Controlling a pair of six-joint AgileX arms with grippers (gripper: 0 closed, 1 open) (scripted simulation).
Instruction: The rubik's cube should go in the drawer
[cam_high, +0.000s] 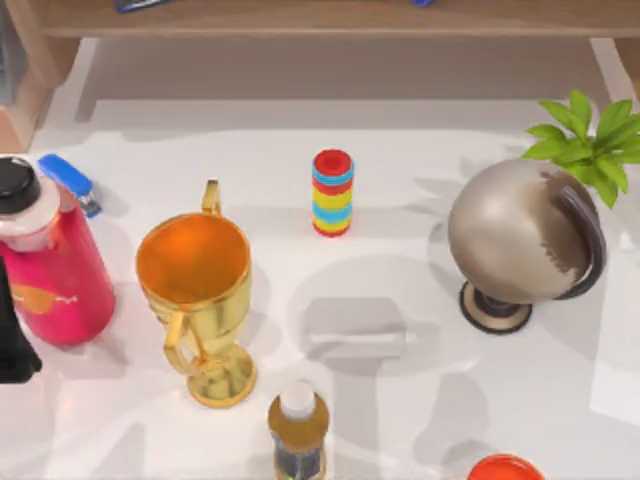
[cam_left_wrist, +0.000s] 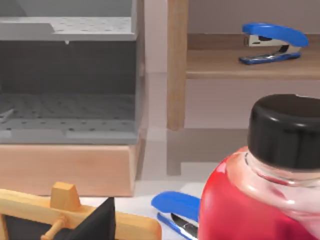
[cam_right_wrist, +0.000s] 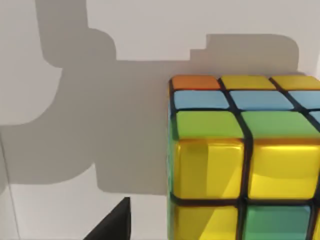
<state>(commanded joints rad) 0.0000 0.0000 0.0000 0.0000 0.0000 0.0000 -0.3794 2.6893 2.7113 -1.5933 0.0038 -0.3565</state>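
right wrist view, rubik's cube (cam_right_wrist: 245, 160) close below right tool, finger state cannot tell

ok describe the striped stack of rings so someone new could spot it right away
Start at the gold trophy left of the table's middle and the grey globe at the right. Between them, a little farther back, the ring stack stands upright by itself, touching nothing. It is a small column banded red, blue and yellow with a red top ring, unlike anything around it.

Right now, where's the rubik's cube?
The rubik's cube sits close in the right wrist view, resting on the white table within a grey shadow.
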